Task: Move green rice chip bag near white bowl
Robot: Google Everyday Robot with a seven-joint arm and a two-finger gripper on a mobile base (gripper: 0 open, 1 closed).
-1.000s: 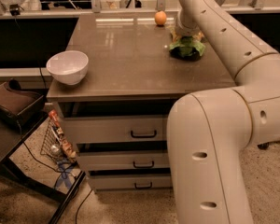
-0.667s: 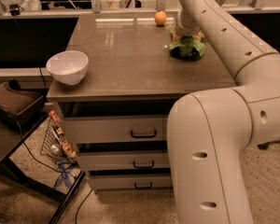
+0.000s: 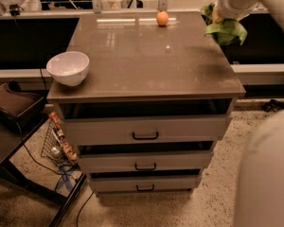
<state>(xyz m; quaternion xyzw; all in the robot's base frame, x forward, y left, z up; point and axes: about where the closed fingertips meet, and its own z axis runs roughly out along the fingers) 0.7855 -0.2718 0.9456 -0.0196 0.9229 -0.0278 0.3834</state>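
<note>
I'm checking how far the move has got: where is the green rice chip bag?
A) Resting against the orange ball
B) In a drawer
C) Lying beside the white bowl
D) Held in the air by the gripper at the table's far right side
D: the green rice chip bag hangs from the gripper, clear of the table, far from the white bowl at the front-left corner.

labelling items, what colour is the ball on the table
The ball is orange, camera view. Gripper holds green rice chip bag aloft, far right.
</note>
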